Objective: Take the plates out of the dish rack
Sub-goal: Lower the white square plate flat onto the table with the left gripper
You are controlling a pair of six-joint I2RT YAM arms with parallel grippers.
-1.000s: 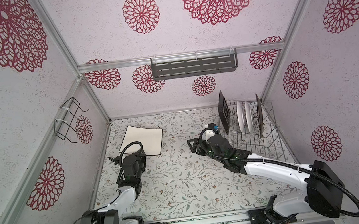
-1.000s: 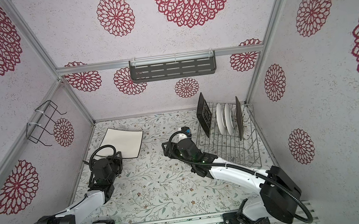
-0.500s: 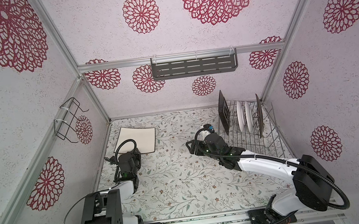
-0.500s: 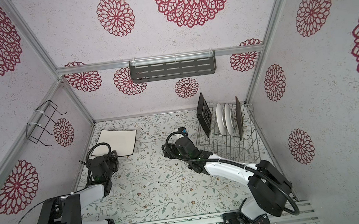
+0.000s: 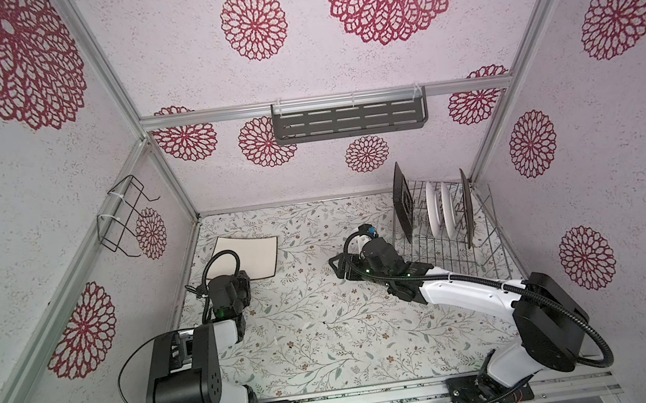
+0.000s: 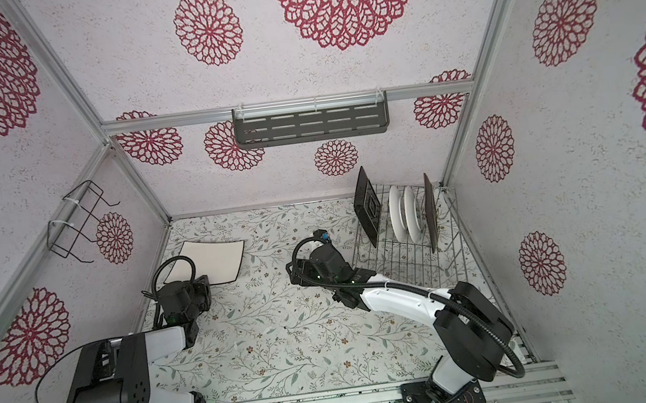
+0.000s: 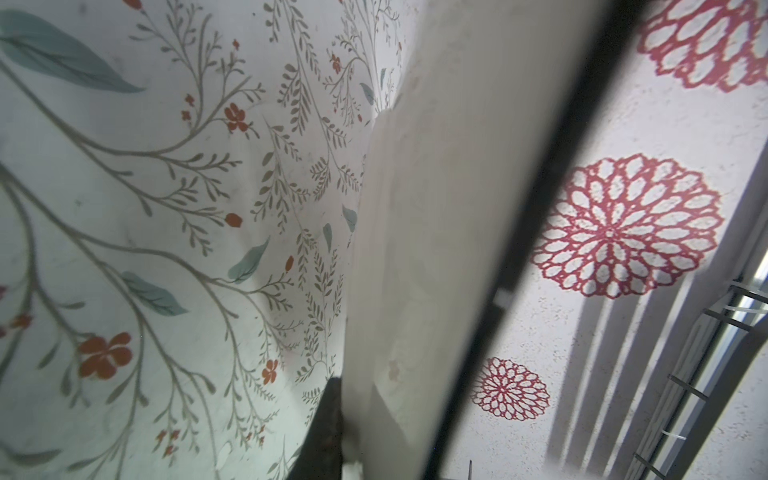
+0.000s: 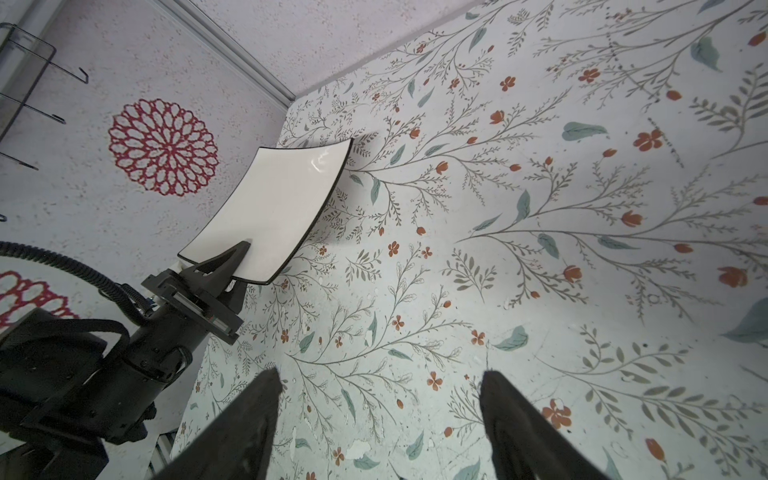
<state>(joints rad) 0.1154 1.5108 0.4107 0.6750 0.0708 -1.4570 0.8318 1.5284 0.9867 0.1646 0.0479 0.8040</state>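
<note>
Though near white plate, wire bracket apart.

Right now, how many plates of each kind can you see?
2 round white plates, standing in the rack
2 dark plates, standing in the rack
1 square white plate, held by the left hand
Total: 5 plates
</note>
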